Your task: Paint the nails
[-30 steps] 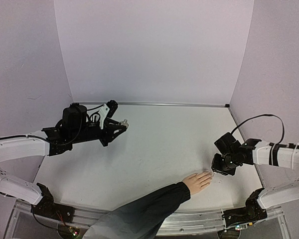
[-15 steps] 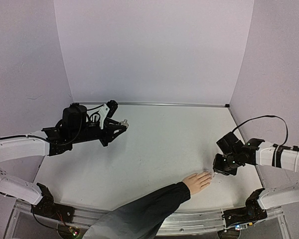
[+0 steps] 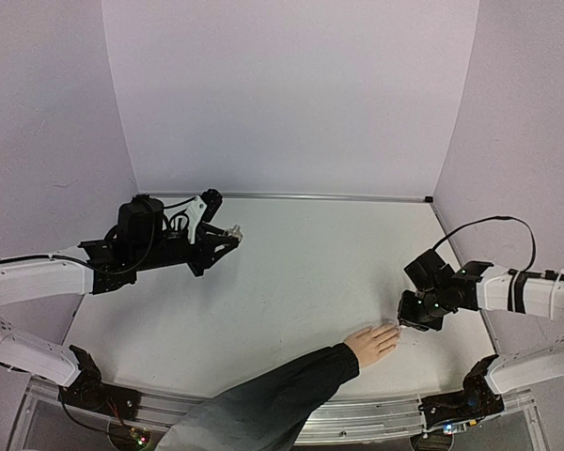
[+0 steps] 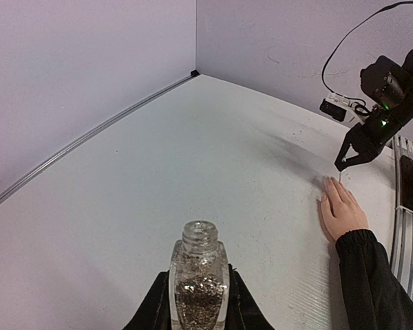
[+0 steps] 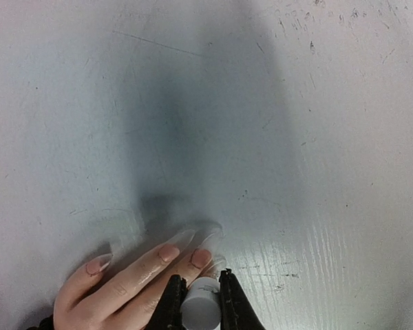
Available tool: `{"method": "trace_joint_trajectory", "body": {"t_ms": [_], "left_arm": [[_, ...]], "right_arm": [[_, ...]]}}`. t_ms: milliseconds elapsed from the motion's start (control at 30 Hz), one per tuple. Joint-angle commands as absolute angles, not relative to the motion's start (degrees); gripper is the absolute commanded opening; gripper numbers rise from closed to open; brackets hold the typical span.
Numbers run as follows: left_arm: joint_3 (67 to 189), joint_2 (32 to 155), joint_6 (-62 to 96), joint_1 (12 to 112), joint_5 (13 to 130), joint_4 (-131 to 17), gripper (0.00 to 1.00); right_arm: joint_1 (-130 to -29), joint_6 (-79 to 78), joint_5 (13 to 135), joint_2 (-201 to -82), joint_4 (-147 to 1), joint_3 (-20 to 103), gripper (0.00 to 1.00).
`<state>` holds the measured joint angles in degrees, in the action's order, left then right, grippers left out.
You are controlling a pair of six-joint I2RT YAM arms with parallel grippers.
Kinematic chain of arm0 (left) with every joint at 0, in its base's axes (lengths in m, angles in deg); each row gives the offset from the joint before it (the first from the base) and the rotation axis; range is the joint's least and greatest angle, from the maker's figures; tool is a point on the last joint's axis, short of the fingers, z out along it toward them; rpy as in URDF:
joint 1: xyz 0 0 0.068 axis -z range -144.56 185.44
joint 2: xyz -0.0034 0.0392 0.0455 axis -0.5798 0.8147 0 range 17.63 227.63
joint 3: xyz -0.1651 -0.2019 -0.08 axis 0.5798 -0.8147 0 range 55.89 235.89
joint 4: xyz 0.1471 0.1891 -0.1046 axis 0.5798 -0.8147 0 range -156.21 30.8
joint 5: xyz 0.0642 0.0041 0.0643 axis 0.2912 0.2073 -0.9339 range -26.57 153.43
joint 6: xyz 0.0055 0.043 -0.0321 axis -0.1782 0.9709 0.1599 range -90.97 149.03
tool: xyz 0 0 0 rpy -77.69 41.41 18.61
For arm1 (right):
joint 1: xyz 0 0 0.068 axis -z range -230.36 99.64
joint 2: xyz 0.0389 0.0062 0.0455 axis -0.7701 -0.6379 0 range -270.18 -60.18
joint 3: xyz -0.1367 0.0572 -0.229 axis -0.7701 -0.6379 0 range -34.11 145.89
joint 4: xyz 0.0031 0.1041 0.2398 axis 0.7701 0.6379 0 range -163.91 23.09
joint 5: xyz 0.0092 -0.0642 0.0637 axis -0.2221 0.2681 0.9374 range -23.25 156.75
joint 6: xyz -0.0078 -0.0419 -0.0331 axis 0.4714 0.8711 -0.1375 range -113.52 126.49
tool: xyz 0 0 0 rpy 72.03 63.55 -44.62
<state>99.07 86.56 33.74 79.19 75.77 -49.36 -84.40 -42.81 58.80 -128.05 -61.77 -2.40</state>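
A pale hand [image 3: 371,343] with a black sleeve lies flat near the table's front edge, fingers outstretched towards the right. Its nails [image 5: 200,258] are pinkish with long clear tips. My right gripper [image 3: 404,321] hovers at the fingertips. In the right wrist view it [image 5: 201,292] is shut on a small white brush cap [image 5: 201,311] just over the middle fingers; the brush itself is hidden. My left gripper [image 3: 227,235] is at the back left, shut on a small clear glass bottle [image 4: 199,289] of glittery polish with an open neck, held upright above the table.
The white table [image 3: 301,272] is enclosed by lilac walls at the back and sides. In the left wrist view the hand [image 4: 343,213] and the right gripper [image 4: 350,152] sit far right near the table's rail.
The right arm shifted slightly to the right and came back beside the fingertips. The left arm, the bottle and the hand have not moved.
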Motion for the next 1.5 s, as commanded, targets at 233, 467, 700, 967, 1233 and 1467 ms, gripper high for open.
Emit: {"method": "trace_joint_trajectory", "body": {"t_ms": [233,467,700,967,1233,1467], "left_arm": [[102.4,84.7,34.9,78.9,76.1,-47.8,0.0],[102.3,84.7,34.8,78.9,76.1,-47.8,0.0],[102.4,84.8,34.7,78.9,76.2,-47.9,0.0],[102.6,84.7,34.7,78.9,76.2,-47.9,0.0],[102.7,84.6,34.8,78.9,76.3,-47.9,0.0],[102.9,84.8,34.9,78.9,76.3,-48.0,0.0]], "right_arm": [[-84.1,-42.4,59.2,-130.0,-61.3,-1.2,0.0],[-84.1,-42.7,58.8,-130.4,-60.7,-1.1,0.0],[-84.2,-43.4,57.7,-130.5,-59.4,-1.2,0.0],[-84.2,-44.4,56.6,-130.7,-59.3,-1.2,0.0],[-84.2,-45.2,55.5,-131.2,-59.0,-0.9,0.0],[-84.1,-45.4,54.4,-132.1,-58.8,-0.6,0.0]]}}
